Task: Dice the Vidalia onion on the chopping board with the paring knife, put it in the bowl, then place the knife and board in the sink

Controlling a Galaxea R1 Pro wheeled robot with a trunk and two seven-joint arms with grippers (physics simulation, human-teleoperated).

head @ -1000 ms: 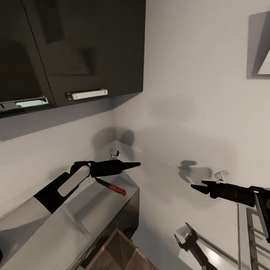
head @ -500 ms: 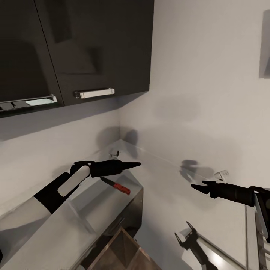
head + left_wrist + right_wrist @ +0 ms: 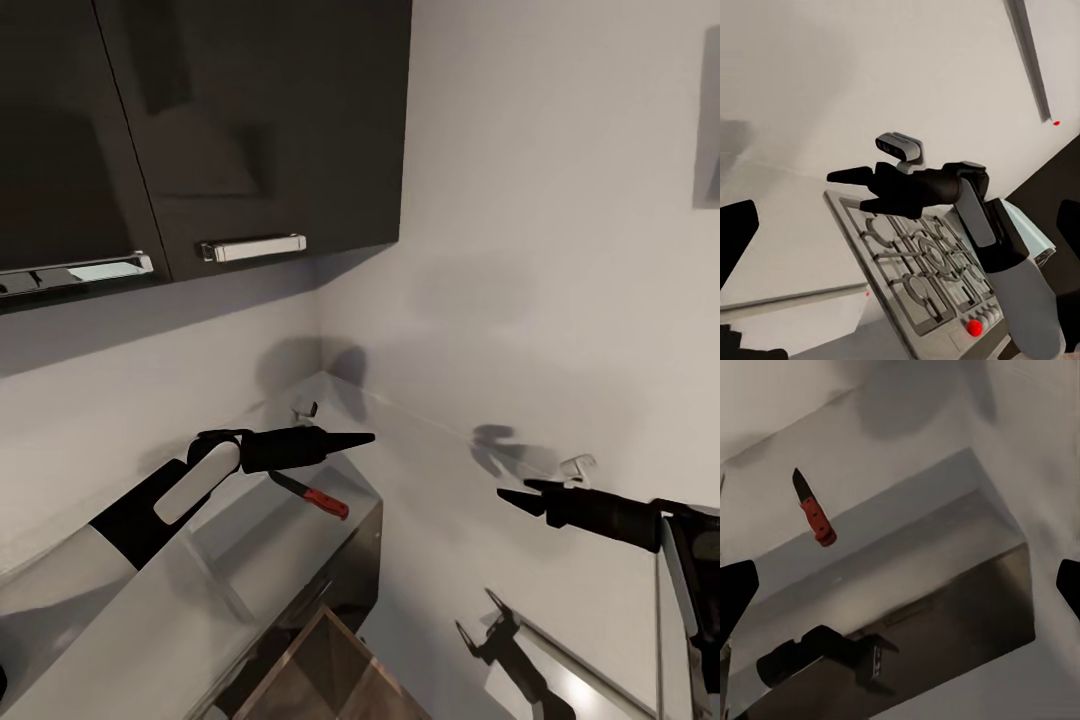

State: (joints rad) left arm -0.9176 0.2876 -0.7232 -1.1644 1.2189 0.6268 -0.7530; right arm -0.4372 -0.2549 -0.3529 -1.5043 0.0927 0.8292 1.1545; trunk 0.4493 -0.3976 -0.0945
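Paring knife (image 3: 311, 496) lies on the pale countertop (image 3: 250, 540), just below the left gripper (image 3: 355, 438), at about seven o'clock from its tip; blade toward ten o'clock, red handle toward four. Left gripper is wide open and empty; right gripper (image 3: 512, 497) wide open, farther away. The left arm is nearer. No readable writing.
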